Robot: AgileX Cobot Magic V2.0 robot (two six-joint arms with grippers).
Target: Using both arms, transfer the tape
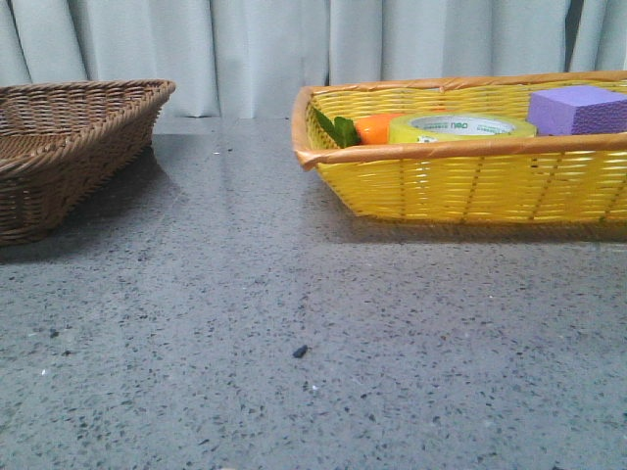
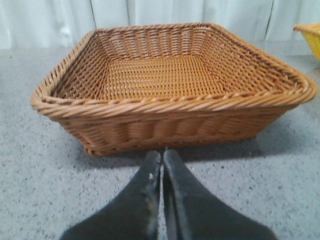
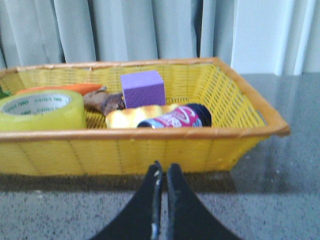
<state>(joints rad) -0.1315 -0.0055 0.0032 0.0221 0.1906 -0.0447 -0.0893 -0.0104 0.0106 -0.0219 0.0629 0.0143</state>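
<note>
The tape [image 1: 460,128], a wide translucent yellow roll with a white core and green lettering, lies flat in the yellow basket [image 1: 470,181] at the right. It also shows in the right wrist view [image 3: 42,110]. My right gripper [image 3: 162,167] is shut and empty, low over the table just in front of the yellow basket's near wall. My left gripper [image 2: 161,155] is shut and empty, just in front of the empty brown wicker basket [image 2: 170,107]. Neither arm shows in the front view.
The yellow basket [image 3: 150,145] also holds an orange carrot [image 1: 377,127], a purple block [image 3: 143,88], a dark can [image 3: 177,117], a yellow item and a brown item. The brown wicker basket [image 1: 69,147] stands at the left. Grey speckled table [image 1: 294,333]; curtains behind.
</note>
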